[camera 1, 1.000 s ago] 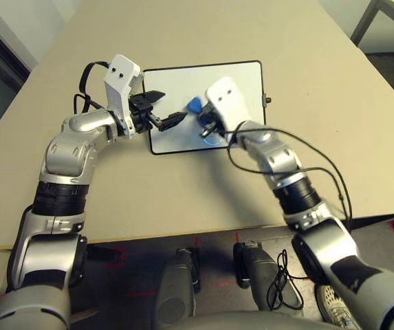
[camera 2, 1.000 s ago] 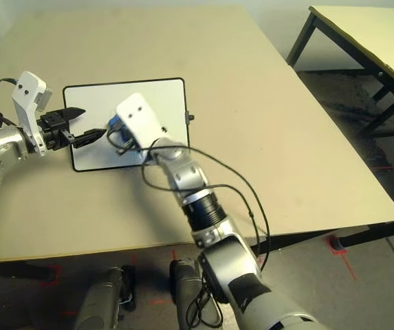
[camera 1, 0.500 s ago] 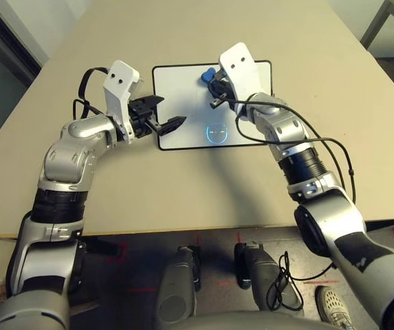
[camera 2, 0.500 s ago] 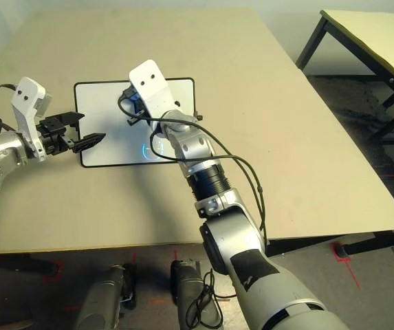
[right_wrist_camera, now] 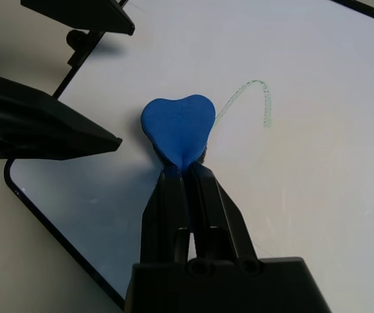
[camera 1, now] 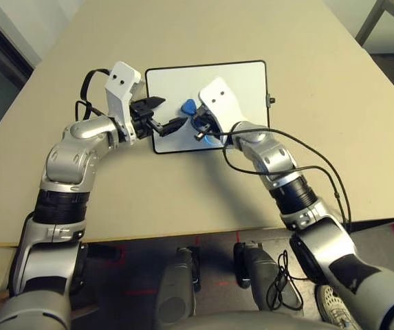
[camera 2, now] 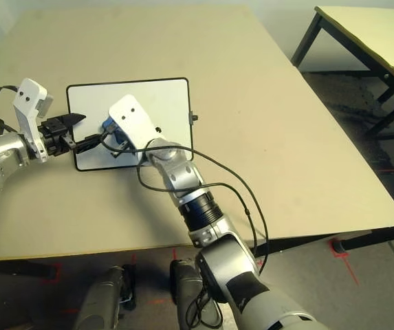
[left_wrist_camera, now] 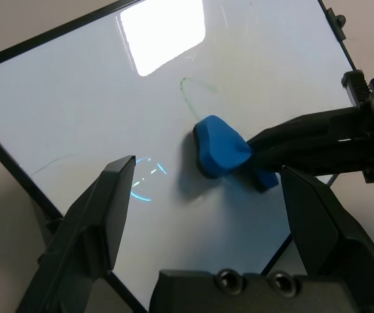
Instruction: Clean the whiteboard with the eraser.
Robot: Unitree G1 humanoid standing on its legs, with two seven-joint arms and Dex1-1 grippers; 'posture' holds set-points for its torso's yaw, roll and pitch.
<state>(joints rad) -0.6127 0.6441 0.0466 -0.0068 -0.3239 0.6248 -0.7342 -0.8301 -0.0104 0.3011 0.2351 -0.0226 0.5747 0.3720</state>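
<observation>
The whiteboard [camera 1: 241, 82] lies flat on the tan table, black-framed, with a knob [camera 1: 271, 100] on its right side. My right gripper [right_wrist_camera: 185, 171] is shut on the eraser [right_wrist_camera: 177, 127], a blue heart-shaped block pressed on the board's left half. A thin green stroke [right_wrist_camera: 255, 91] curves just beyond the eraser, and a light blue arc [left_wrist_camera: 144, 186] shows near the board's front edge. My left gripper [camera 1: 172, 111] hovers open over the board's left part, its fingers [left_wrist_camera: 111, 205] stopping just left of the eraser without touching it.
The tan table [camera 1: 183, 185] stretches wide around the board, and its near edge [camera 1: 183, 237] runs in front of both arms. A black cable [camera 1: 320, 172] loops off my right forearm. A second table [camera 2: 368, 27] stands at the far right.
Half a second ago the right gripper held the eraser at the board's far edge; it has swept back toward the board's middle, just off the left fingertips. The left gripper stays open.
</observation>
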